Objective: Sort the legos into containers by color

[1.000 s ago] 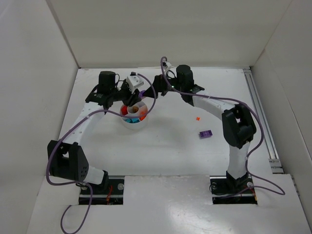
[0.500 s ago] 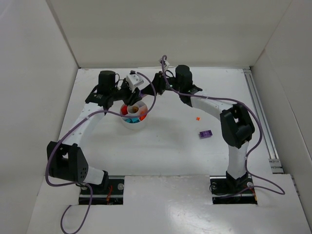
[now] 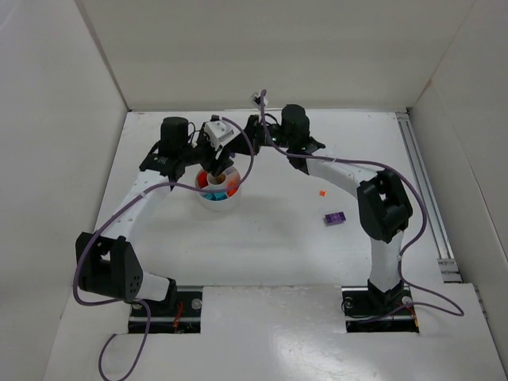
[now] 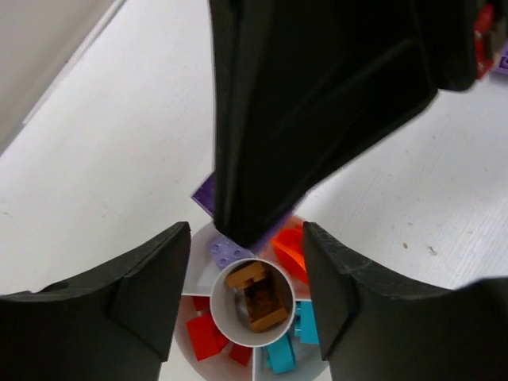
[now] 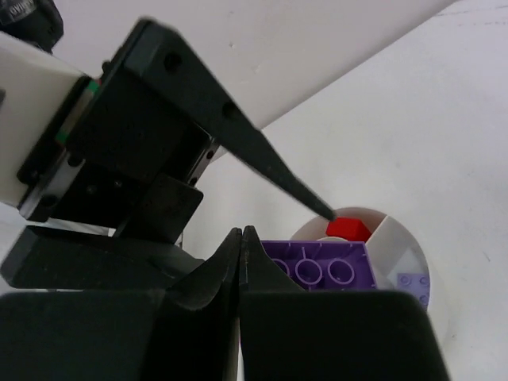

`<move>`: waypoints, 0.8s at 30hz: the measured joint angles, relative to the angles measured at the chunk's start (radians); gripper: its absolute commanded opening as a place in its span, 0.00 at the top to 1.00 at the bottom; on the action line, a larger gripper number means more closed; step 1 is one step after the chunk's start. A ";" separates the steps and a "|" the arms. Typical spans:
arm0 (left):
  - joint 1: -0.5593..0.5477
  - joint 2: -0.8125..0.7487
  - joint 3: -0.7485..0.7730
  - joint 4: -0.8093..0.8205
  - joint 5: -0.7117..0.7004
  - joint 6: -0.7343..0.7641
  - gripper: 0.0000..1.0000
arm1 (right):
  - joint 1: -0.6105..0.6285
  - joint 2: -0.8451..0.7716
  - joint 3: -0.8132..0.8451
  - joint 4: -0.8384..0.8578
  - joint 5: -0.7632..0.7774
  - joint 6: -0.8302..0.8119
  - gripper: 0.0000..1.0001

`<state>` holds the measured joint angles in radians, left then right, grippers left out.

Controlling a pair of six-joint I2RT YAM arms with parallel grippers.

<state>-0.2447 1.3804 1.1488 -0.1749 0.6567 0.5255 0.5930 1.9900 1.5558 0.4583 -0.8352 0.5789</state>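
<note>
Both over white dish (image 3: 216, 205): left pincer (image 4: 246, 238) agape; right pincer (image 5: 240, 236) closed on purple brick (image 5: 317, 270).

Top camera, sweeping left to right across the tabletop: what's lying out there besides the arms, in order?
dish → orange brick → purple brick → rail
</note>
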 measured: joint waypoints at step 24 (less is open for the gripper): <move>0.251 -0.306 -0.266 0.210 -0.085 -0.215 0.13 | -0.019 0.036 0.000 0.068 -0.090 -0.026 1.00</move>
<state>0.0059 1.0740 0.8833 0.0349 0.5716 0.3107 0.5743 2.0262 1.5558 0.5262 -0.9249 0.5533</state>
